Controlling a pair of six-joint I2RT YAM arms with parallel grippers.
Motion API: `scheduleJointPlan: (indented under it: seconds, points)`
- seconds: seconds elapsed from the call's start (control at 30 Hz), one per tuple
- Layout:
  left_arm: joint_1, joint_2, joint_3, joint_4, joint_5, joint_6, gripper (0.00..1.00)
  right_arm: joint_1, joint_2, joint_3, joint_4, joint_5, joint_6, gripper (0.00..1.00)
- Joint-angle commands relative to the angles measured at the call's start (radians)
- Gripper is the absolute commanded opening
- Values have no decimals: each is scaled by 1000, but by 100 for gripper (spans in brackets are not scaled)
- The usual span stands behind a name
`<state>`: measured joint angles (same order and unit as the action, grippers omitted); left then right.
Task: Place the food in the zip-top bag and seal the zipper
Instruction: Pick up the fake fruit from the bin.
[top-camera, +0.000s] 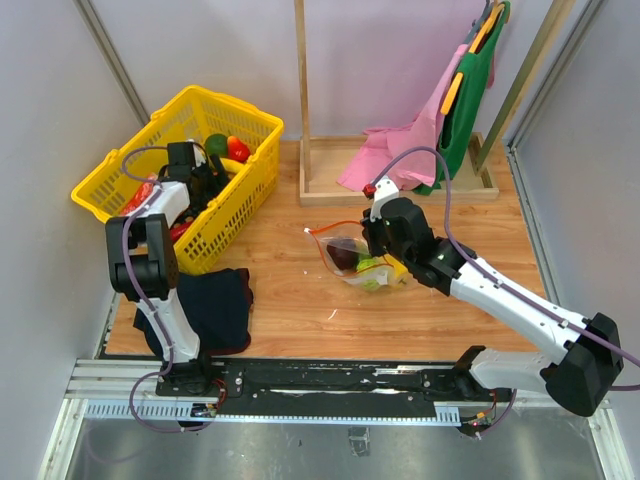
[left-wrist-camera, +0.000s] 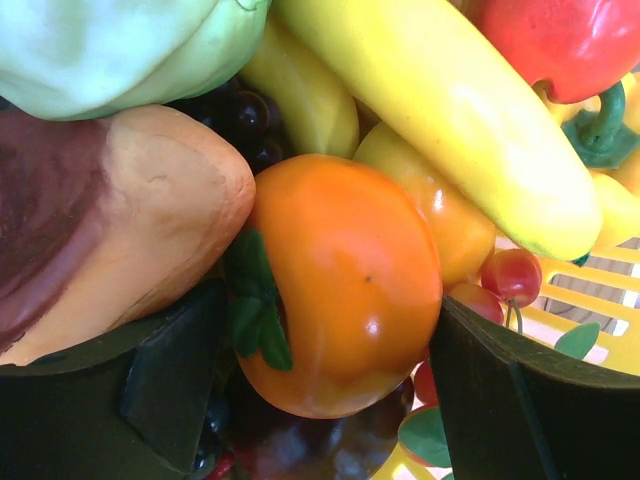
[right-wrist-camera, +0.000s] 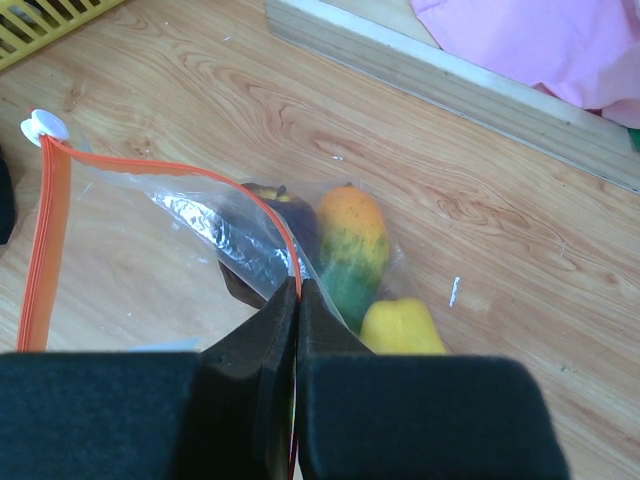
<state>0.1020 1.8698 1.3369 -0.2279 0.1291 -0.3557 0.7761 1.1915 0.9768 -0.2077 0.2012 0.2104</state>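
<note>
The clear zip-top bag (top-camera: 352, 256) lies mid-table with a dark purple fruit, a green-orange mango (right-wrist-camera: 350, 248) and a yellow fruit (right-wrist-camera: 400, 328) inside. My right gripper (right-wrist-camera: 298, 288) is shut on the bag's red-orange zipper (right-wrist-camera: 120, 162), lifting one lip so the mouth stays open; the white slider (right-wrist-camera: 44, 126) sits at the strip's far end. My left gripper (left-wrist-camera: 330, 340) is open inside the yellow basket (top-camera: 225, 104), its fingers (left-wrist-camera: 520, 390) either side of an orange persimmon (left-wrist-camera: 345, 280) among other toy food.
The basket holds a yellow banana (left-wrist-camera: 450, 110), a red pepper (left-wrist-camera: 570, 40), a pale green pepper (left-wrist-camera: 120, 50), a bread loaf (left-wrist-camera: 120, 220) and cherries. A dark cloth (top-camera: 215, 305) lies front left. A wooden rack base (top-camera: 400, 185) with pink and green cloths (top-camera: 470, 90) stands behind.
</note>
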Motion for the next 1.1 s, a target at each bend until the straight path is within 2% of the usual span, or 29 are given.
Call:
scheduleJointPlan:
  seconds: [0.0, 0.1, 0.17, 0.3, 0.47, 1.07]
  points:
    - [10, 36, 23, 127, 45, -6, 77, -23, -2, 38, -10, -5, 9, 1]
    - [10, 21, 20, 123, 82, -5, 68, -23, -3, 40, -11, -3, 7, 1]
    - [10, -4, 14, 125, 88, 0, 57, -23, -6, 39, -11, -3, 7, 1]
    - [10, -57, 6, 125, 96, 4, 42, -23, -8, 40, -13, -4, 7, 1]
    - [10, -117, 0, 122, 116, 0, 30, -24, -29, 39, -16, 19, 0, 1]
    - [10, -372, -38, 36, 108, 14, 25, -24, -83, 37, 19, 48, 8, 1]
